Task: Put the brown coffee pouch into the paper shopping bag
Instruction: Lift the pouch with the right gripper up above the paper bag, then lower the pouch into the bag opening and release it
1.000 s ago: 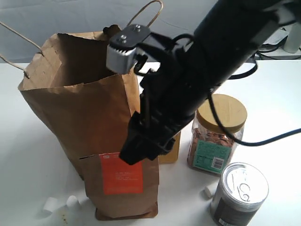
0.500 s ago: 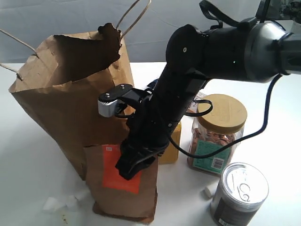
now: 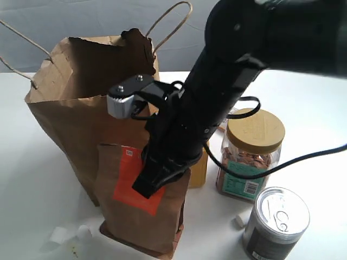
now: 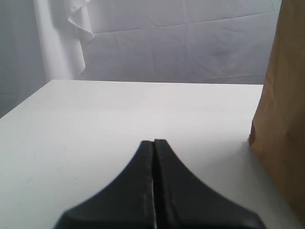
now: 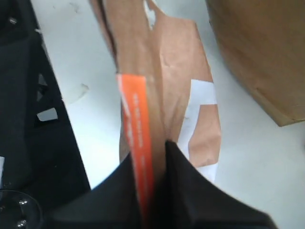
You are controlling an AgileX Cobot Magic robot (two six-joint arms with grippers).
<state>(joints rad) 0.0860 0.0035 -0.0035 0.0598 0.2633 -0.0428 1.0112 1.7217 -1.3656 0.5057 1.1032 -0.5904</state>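
The brown coffee pouch [image 3: 135, 208] with its orange-red label stands tilted in front of the paper shopping bag [image 3: 81, 114]. My right gripper [image 3: 157, 181] is shut on the pouch's top edge. In the right wrist view the pouch [image 5: 159, 86] runs edge-on between the fingers of the right gripper [image 5: 155, 157], with the bag's base [image 5: 257, 52] beside it. The bag's mouth is open, its cord handles up. My left gripper [image 4: 153, 141] is shut on nothing, low over the white table, with the shopping bag's side [image 4: 283, 119] close by. It does not show in the exterior view.
A glass jar of nuts with a wooden lid [image 3: 252, 154] and a ring-pull tin [image 3: 276, 219] stand right of the pouch. A yellow box [image 3: 198, 169] sits behind my right arm. Small white bits [image 3: 65, 234] lie on the white table [image 3: 32, 184].
The right arm has swung and the pouch in its grip has gone from upright to tilted, shifting slightly left. The shopping bag rocked left and came back.
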